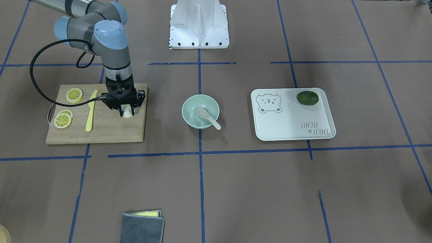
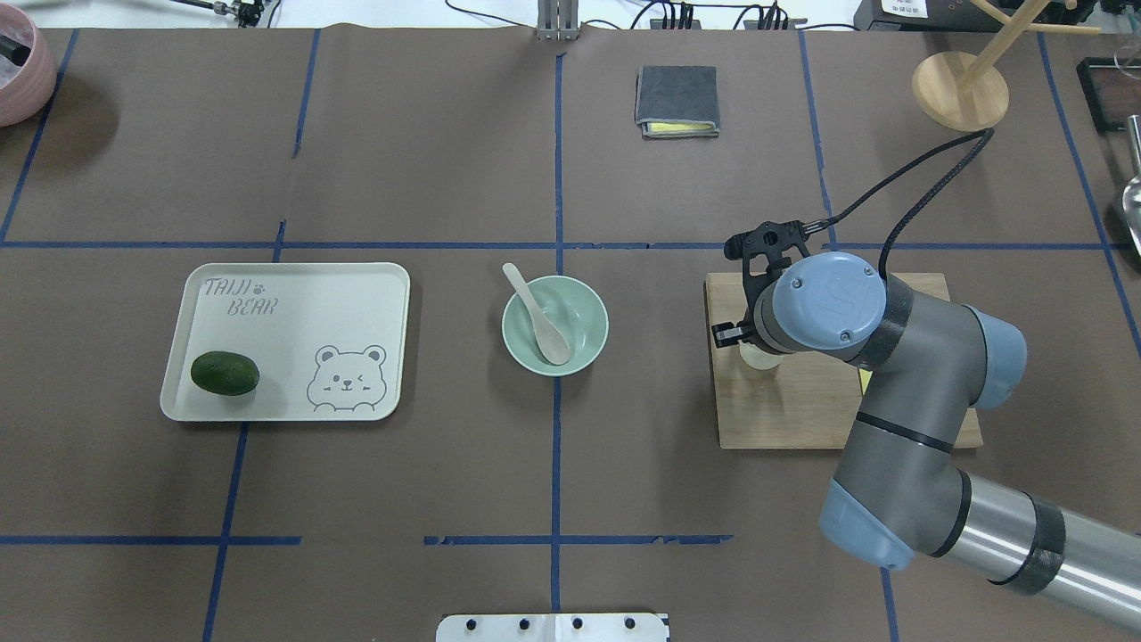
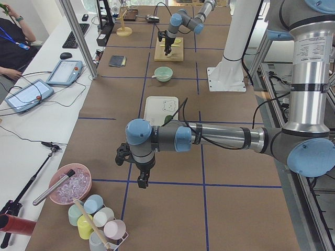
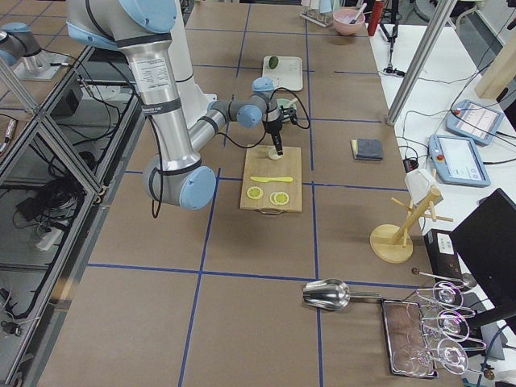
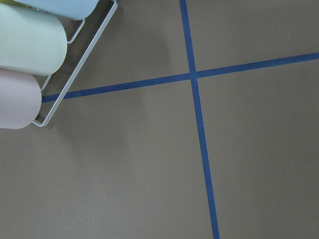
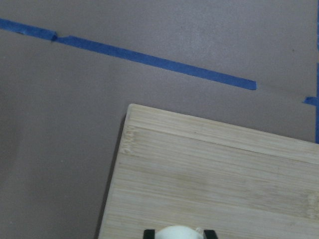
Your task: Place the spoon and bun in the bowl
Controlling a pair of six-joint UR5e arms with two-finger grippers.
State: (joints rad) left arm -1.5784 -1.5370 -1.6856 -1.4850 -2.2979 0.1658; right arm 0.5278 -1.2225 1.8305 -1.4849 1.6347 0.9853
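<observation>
The white bun [image 1: 127, 112] stands on the wooden cutting board [image 1: 108, 130]. My right gripper [image 1: 127, 114] points straight down over it, and its fingers close against both sides of the bun. In the right wrist view the bun [image 6: 178, 233] shows at the bottom edge between the two black fingertips [image 6: 148, 233]. The pale spoon [image 1: 204, 114] lies in the mint-green bowl [image 1: 184, 107] at the table's middle, with its handle over the rim. My left gripper [image 3: 142, 180] hangs over bare table far from these; it is open.
Lemon slices [image 1: 74, 95] and a yellow knife [image 1: 90, 111] lie on the board beside the bun. A white tray [image 1: 290, 121] holds a dark green fruit [image 1: 307, 98]. A folded grey cloth [image 1: 142, 227] lies at the far edge. Cups in a rack [image 5: 30, 45] sit near my left wrist.
</observation>
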